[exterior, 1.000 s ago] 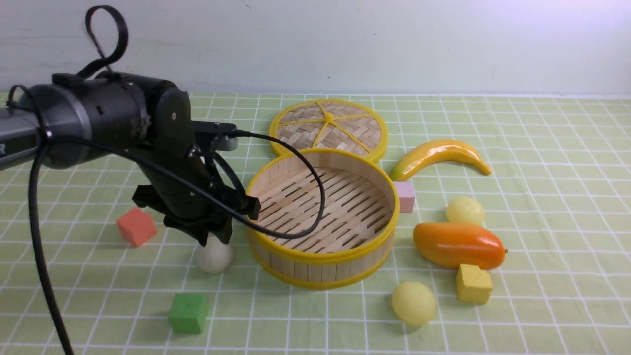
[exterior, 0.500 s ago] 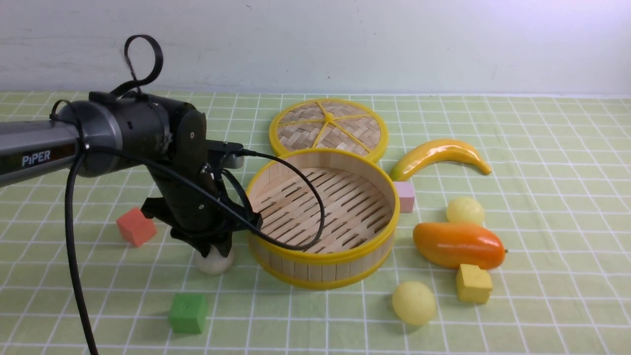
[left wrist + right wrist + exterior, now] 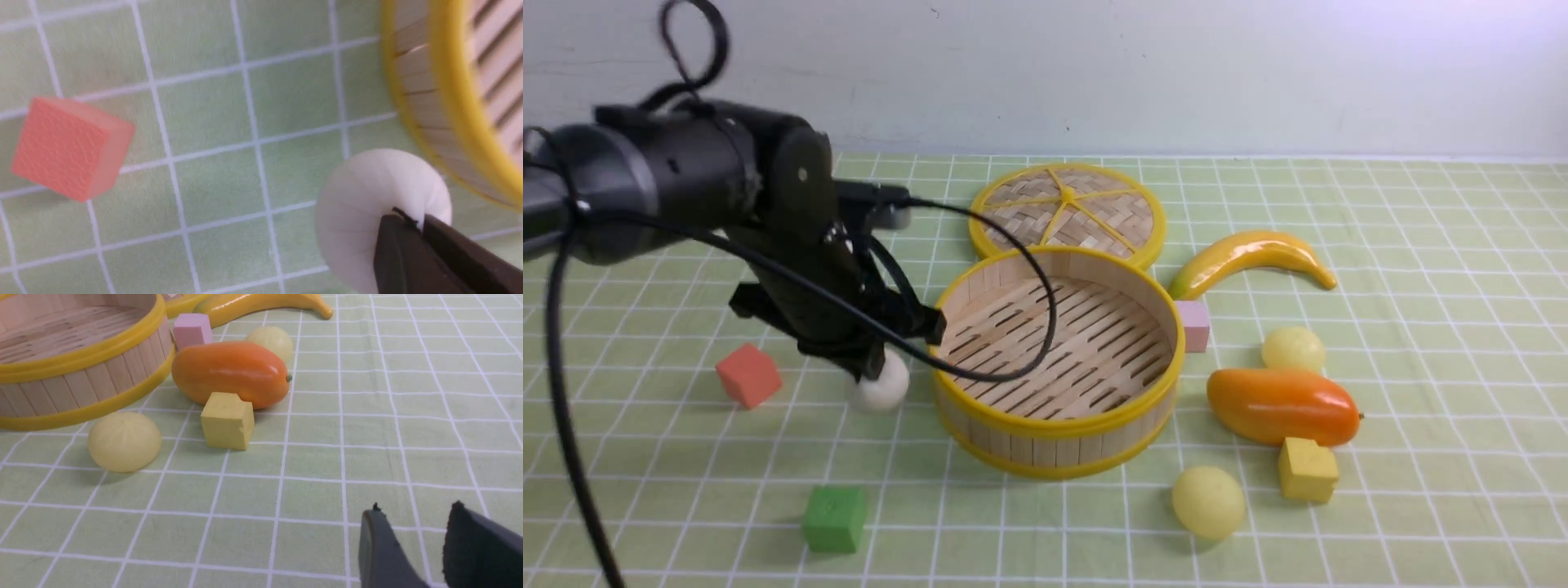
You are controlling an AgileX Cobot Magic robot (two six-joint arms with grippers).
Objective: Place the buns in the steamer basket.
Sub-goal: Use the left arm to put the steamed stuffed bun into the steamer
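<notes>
My left gripper (image 3: pixel 872 374) is shut on the off-white pleated bun (image 3: pixel 882 392) and holds it a little above the cloth, just left of the steamer basket (image 3: pixel 1045 447). In the left wrist view the dark fingers pinch the bun (image 3: pixel 367 196) at the gripper (image 3: pixel 419 222), with the basket's yellow rim (image 3: pixel 449 94) beside it. The basket holds nothing. Two pale yellow buns lie on the cloth right of the basket, one in front (image 3: pixel 1209 501) and one further back (image 3: pixel 1294 349). My right gripper (image 3: pixel 414 508) is open and empty, low over the cloth, apart from the near yellow bun (image 3: pixel 124 441).
The woven lid (image 3: pixel 1066 212) leans behind the basket. A banana (image 3: pixel 1250 253), an orange mango (image 3: pixel 1281 404), a pink cube (image 3: pixel 1194 325) and a yellow cube (image 3: pixel 1307 469) lie to the right. A red cube (image 3: pixel 748 375) and a green cube (image 3: pixel 834 518) lie to the left.
My left gripper came down onto the off-white bun, and now it has risen with the bun in its jaws. The other things have not moved.
</notes>
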